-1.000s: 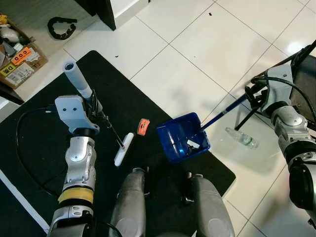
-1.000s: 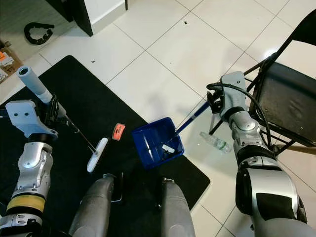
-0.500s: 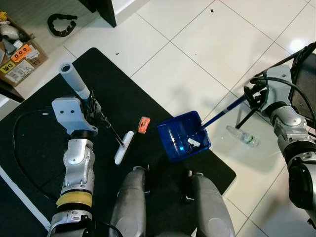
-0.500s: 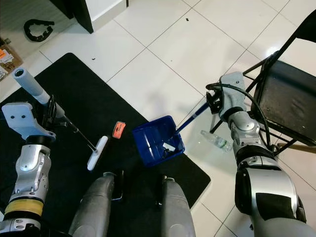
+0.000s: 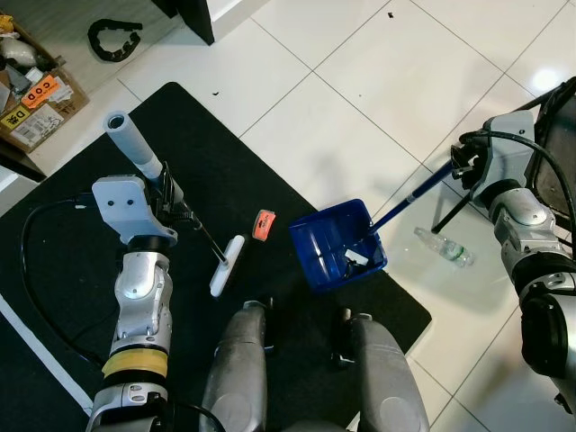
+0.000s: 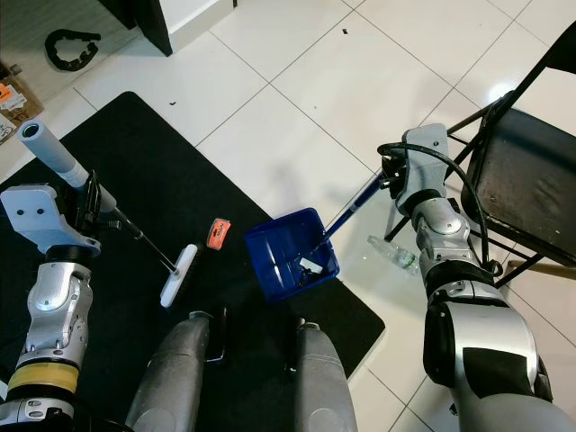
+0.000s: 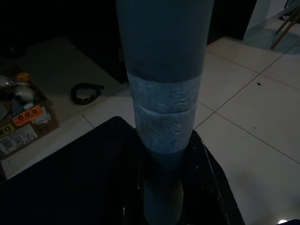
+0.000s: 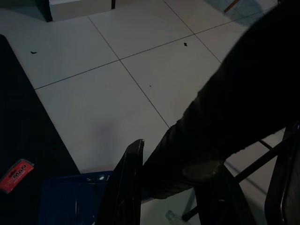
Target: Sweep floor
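Broom: a small broom (image 5: 180,214) with a grey handle and a thin dark rod is held slanted over the black mat (image 5: 72,270); its white head (image 5: 227,265) lies on the mat.
Left end effector: the left end effector (image 5: 167,200) is seen clamped on the broom, just below the grey grip; in the left wrist view the handle (image 7: 164,93), with a band of pale tape, runs between the fingers.
Dustpan: a blue dustpan (image 5: 337,247) is placed at the edge of the mat, partly over the white tile floor (image 5: 360,81); a small white scrap (image 5: 353,261) is seen inside it.
Dustpan handle: a long blue handle (image 5: 416,192) goes up from the pan to the right arm.
Right end effector: the right end effector (image 5: 461,164) is closed around the top of the dustpan handle.
Orange wrapper: a small orange wrapper (image 5: 263,224) lies on the mat, between the broom head and the dustpan, touching neither.
Bottle: a clear plastic bottle (image 5: 443,247) lies on the tiles, near the dustpan, beside a black folding chair (image 6: 531,180).
Other things: a cardboard box (image 5: 36,99) with packets and a black curved object (image 5: 112,40) are seen on the floor beyond the mat.
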Tool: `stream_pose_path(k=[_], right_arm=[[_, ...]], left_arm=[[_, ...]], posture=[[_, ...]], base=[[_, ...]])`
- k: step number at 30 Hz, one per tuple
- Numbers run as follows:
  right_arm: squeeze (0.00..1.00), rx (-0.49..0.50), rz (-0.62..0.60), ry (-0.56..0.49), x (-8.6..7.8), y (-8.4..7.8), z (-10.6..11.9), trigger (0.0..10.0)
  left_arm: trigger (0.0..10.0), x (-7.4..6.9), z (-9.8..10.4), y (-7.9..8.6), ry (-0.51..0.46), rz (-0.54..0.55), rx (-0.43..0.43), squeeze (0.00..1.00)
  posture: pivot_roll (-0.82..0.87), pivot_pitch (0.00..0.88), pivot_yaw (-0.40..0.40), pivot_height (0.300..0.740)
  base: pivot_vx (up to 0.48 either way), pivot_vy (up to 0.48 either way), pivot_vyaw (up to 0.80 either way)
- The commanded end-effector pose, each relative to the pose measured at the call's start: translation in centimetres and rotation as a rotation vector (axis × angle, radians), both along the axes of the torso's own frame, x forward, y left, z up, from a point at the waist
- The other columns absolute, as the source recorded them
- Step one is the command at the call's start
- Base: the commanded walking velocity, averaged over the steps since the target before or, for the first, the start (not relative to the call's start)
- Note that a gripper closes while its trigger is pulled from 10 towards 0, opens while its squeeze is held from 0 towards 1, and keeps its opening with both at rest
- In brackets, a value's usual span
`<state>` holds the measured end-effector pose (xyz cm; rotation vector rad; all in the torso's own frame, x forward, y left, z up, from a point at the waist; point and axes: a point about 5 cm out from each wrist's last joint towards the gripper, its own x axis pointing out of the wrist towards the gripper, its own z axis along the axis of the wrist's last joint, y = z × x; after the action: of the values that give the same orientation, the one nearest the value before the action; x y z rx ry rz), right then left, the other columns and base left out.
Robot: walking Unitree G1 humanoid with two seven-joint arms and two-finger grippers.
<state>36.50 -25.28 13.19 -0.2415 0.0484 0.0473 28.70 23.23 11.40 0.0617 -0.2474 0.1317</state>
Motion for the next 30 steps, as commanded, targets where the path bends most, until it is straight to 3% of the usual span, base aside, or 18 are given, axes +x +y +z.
stream_pose_path(k=[1, 7, 14, 23, 27, 30], right_arm=[[0.00, -0.027, -0.040, 0.021, -0.6, -1.0, -0.7, 0.0], [0.00, -0.018, -0.070, -0.007, -0.7, -1.4, -0.4, 0.0], [0.00, 0.042, -0.143, -0.195, 0.0, -2.2, 3.0, 0.0], [0.00, 0.048, -0.184, -0.286, -0.2, -2.7, 4.0, 0.0], [0.00, 0.172, -0.213, -0.324, -0.5, -2.5, 3.4, 0.0], [0.00, 0.211, -0.202, -0.352, -0.4, -2.0, 3.6, 0.0]], left_arm=[[10.0, -0.6, -1.5, -0.2, 0.057, 0.011, -0.026, 0.00], [10.0, 0.0, -1.3, -0.5, 0.049, 0.007, -0.029, 0.00], [10.0, 1.6, 0.5, 0.1, -0.010, 0.013, -0.046, 0.00], [10.0, 2.5, 1.5, 0.2, -0.051, 0.037, -0.039, 0.00], [10.0, 2.8, 1.5, -0.4, -0.076, -0.001, -0.034, 0.00], [10.0, 3.0, 1.5, -0.2, -0.069, 0.009, -0.052, 0.00]], posture=[[0.18, 0.370, -0.072, 0.740], [0.16, 0.328, -0.072, 0.740], [0.09, 0.238, -0.034, 0.740], [0.03, 0.217, 0.008, 0.740], [0.01, 0.228, 0.023, 0.740], [0.00, 0.221, 0.017, 0.740]], base=[[0.000, 0.000, 0.00], [0.000, 0.000, 0.00], [0.000, 0.000, 0.00], [0.000, 0.000, 0.00], [0.000, 0.000, 0.00], [0.000, 0.000, 0.00]])
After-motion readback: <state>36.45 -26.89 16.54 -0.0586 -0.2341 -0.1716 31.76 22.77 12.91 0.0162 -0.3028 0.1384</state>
